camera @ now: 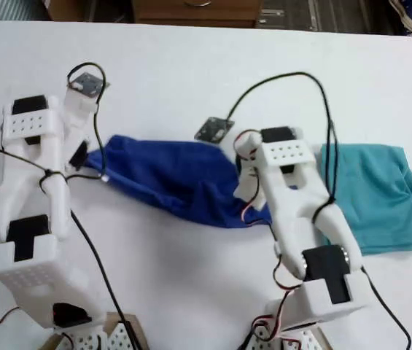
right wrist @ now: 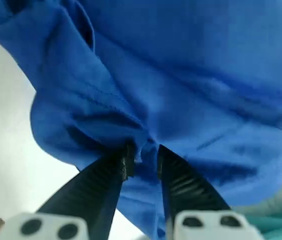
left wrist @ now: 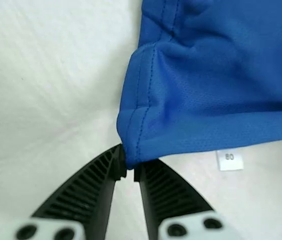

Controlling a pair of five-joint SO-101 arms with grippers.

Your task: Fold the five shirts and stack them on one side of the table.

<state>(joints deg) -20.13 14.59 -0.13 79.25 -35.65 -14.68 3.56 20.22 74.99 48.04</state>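
The blue shirt [camera: 169,179], likely limp and light, is being clamped at opposite ends by left claw [left wrist: 129,168] and right claw [right wrist: 141,160]

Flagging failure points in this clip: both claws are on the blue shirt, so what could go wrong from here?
The left claw pinches only the hem's corner tip of the blue shirt; it may slip free when pulled. The right claw grips a bunched fold, so the fold could turn out crooked. The teal shirt lies just beside that arm and might get dragged.
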